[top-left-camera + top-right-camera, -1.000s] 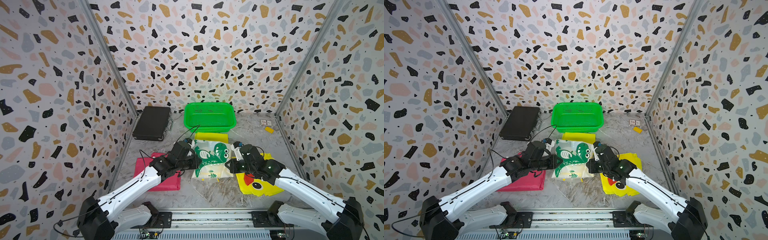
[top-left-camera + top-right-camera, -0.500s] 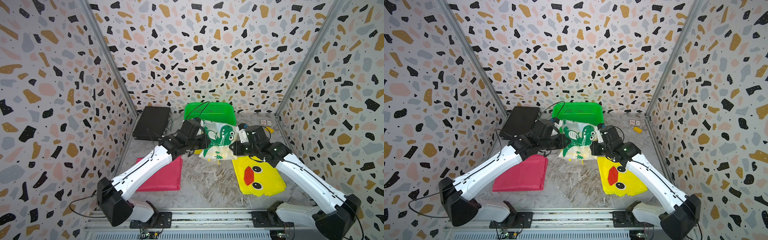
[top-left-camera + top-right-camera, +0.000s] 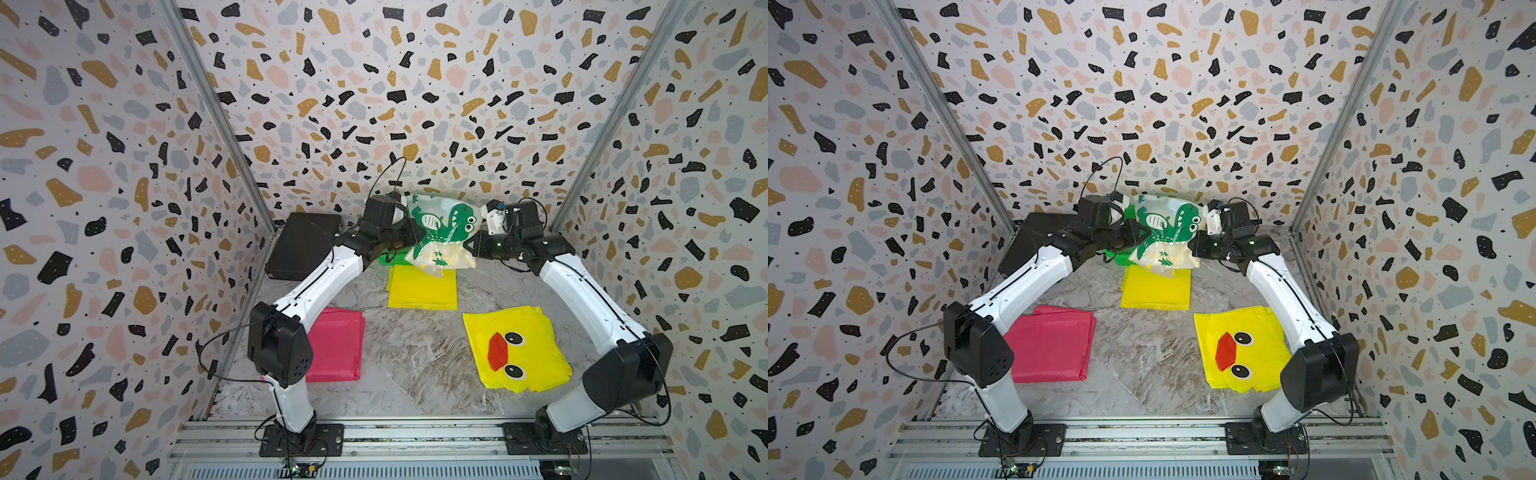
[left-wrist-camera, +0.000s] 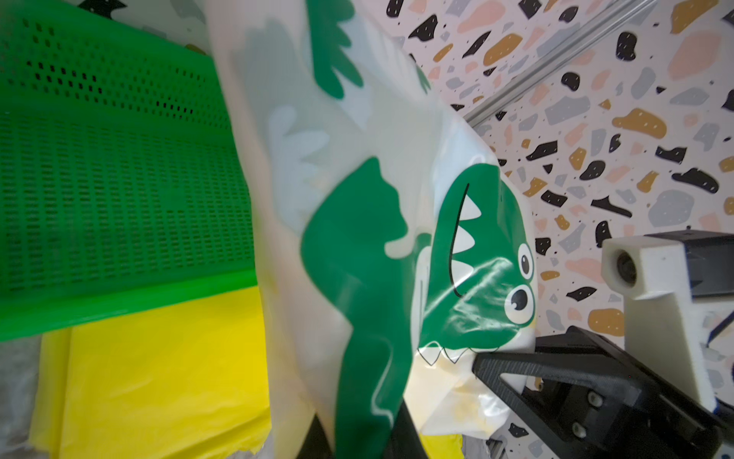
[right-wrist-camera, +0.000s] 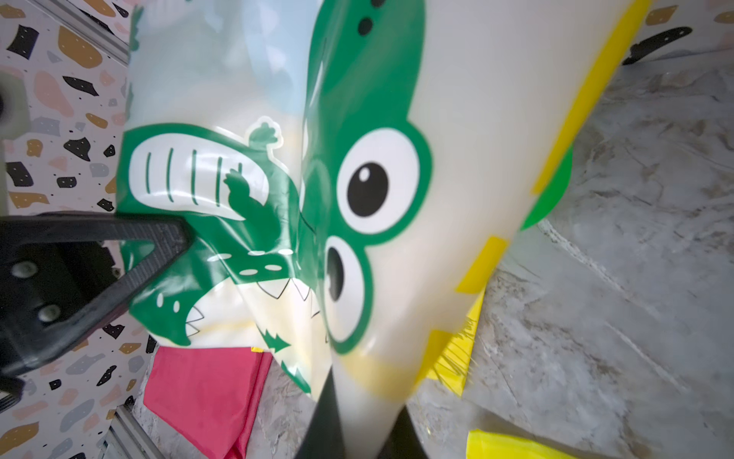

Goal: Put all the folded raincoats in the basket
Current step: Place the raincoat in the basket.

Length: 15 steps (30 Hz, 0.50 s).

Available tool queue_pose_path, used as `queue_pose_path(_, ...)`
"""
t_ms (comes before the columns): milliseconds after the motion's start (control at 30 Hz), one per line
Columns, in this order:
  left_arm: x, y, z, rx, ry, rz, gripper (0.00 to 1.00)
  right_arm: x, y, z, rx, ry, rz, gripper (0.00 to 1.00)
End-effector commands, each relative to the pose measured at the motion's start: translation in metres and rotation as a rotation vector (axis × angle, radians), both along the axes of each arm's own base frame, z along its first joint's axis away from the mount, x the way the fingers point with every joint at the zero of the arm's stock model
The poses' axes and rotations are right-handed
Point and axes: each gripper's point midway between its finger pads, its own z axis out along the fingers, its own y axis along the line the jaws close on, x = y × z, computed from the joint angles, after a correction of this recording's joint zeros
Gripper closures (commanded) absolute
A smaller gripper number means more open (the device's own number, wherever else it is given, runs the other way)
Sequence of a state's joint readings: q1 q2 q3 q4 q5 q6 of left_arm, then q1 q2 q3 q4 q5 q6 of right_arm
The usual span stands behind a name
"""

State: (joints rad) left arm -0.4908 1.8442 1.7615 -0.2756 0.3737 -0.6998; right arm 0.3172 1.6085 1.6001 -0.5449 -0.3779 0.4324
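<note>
The folded raincoat, translucent white with a green dinosaur print, hangs in the air at the back of the cell. My left gripper is shut on its left edge and my right gripper is shut on its right edge. In the left wrist view the raincoat runs out of my pinched jaws beside the green mesh basket. The right wrist view shows the raincoat squeezed between that gripper's jaws. In both top views the basket is mostly hidden behind the raincoat and the left arm.
A flat black case lies at the back left. A plain yellow folded raincoat lies in front of the basket, a pink one at the front left, a yellow duck one at the front right. Patterned walls close three sides.
Both arms have lifted the dinosaur raincoat off the table and carried it up and back, from the middle to above the basket's front. The plain yellow raincoat beneath it now shows.
</note>
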Motion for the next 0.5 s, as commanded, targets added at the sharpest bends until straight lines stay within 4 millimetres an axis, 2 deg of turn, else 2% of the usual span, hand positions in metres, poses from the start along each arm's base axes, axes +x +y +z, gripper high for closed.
queue_pose_path(0,0.033,-0.008,0.065,-0.183,-0.19,-0.054,0.94,0.009,0.028,0.018,0.098,-0.029,0.135,1.0)
queue_pose_path(233,0.097,0.02,0.038,-0.261,-0.182,-0.005,0.94,0.071,0.039,-0.003,0.147,-0.003,0.134,1.0)
queue_pose_path(467,0.135,0.042,-0.012,-0.288,-0.119,0.017,0.93,0.116,0.046,-0.035,0.167,0.029,0.133,1.0)
